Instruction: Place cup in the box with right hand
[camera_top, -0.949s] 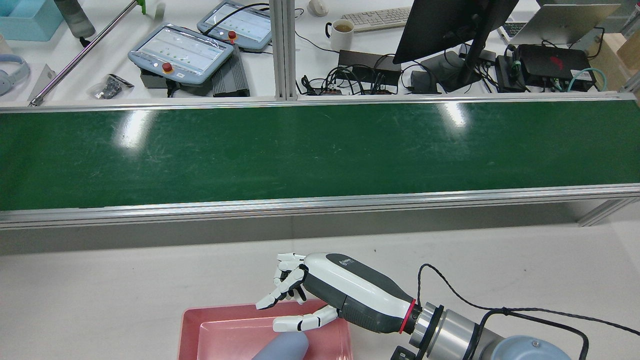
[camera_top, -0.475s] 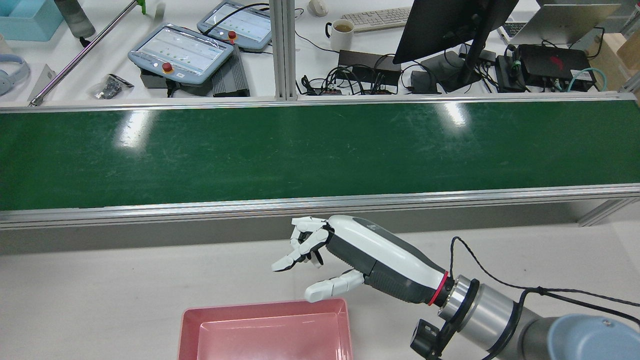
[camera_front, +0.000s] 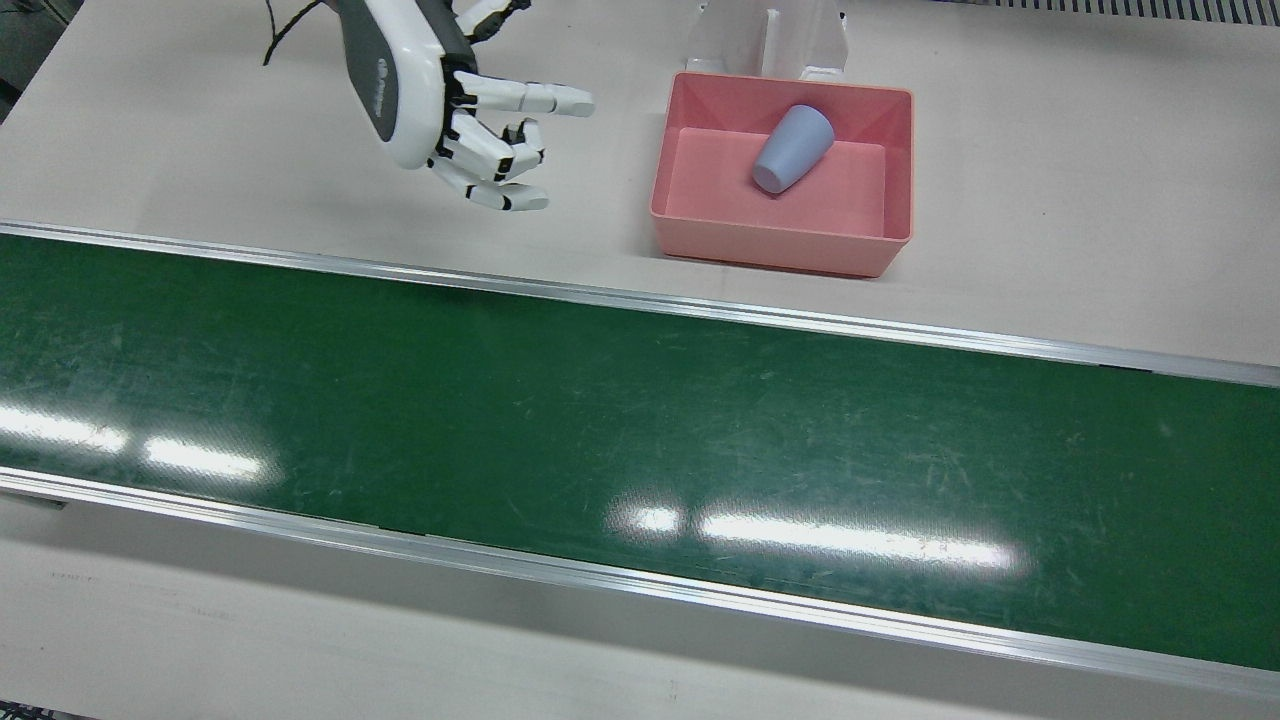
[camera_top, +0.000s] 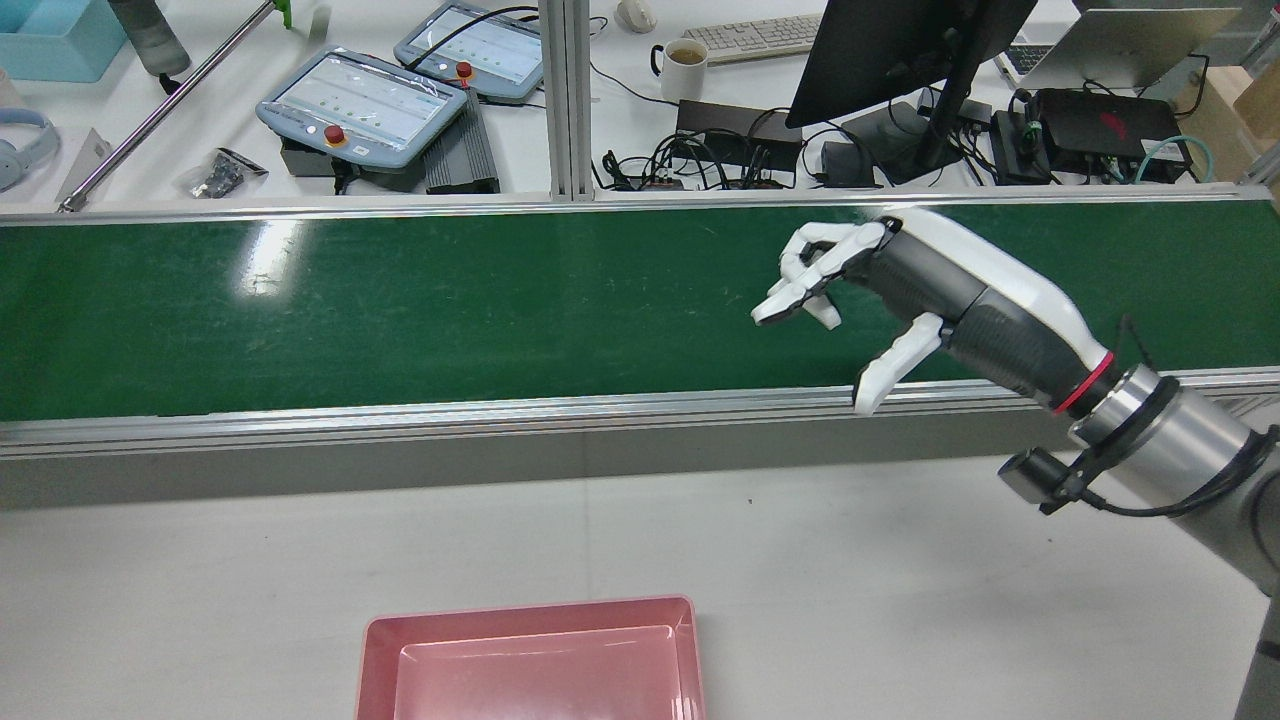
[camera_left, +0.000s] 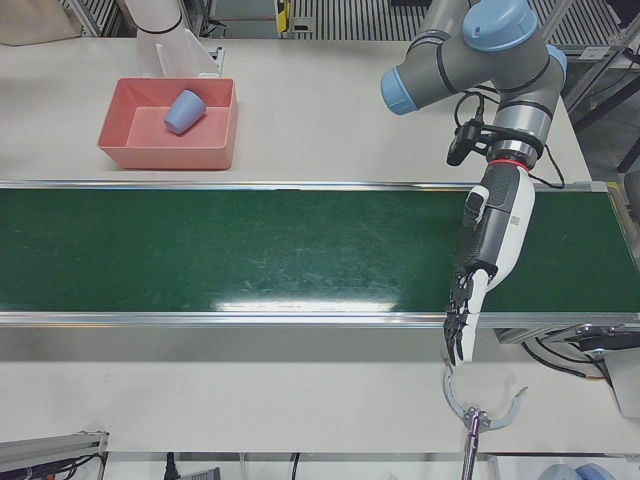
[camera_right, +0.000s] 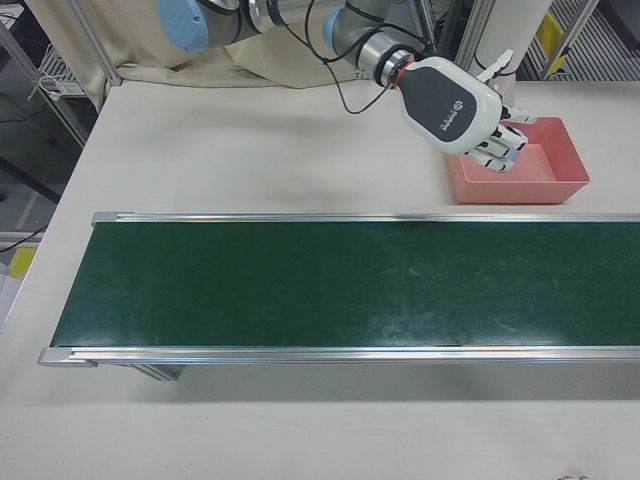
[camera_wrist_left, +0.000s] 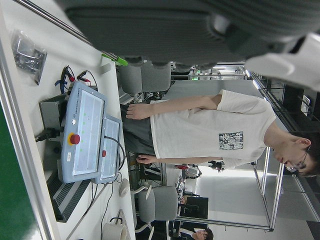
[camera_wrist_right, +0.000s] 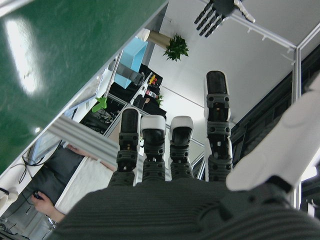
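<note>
Cup in the box, hand empty

Now the blue cup (camera_front: 792, 148) lies on its side inside the pink box (camera_front: 780, 238), tipped against the far wall. The right hand (camera_front: 455, 110) hangs in the air well off to the side of the box, above the pale table (camera_front: 200, 170) and near the edge of the green belt (camera_front: 600, 420). Its fingers (camera_front: 520, 98) are spread apart and loosely curled, and they hold nothing. The cup is away from the hand, off past its fingertips.

The left hand (camera_left: 487, 265) hangs over the far end of the belt, pointing nearly level, with its fingers straight and nothing in them.

The cup looks like light, stiff plastic with smooth sides, so it may be a bit slippery and could roll. If it had to be picked up again, the best place looks like around the middle of its side, with fingers on both sides. The job looks done, since the cup is already in the box
</note>
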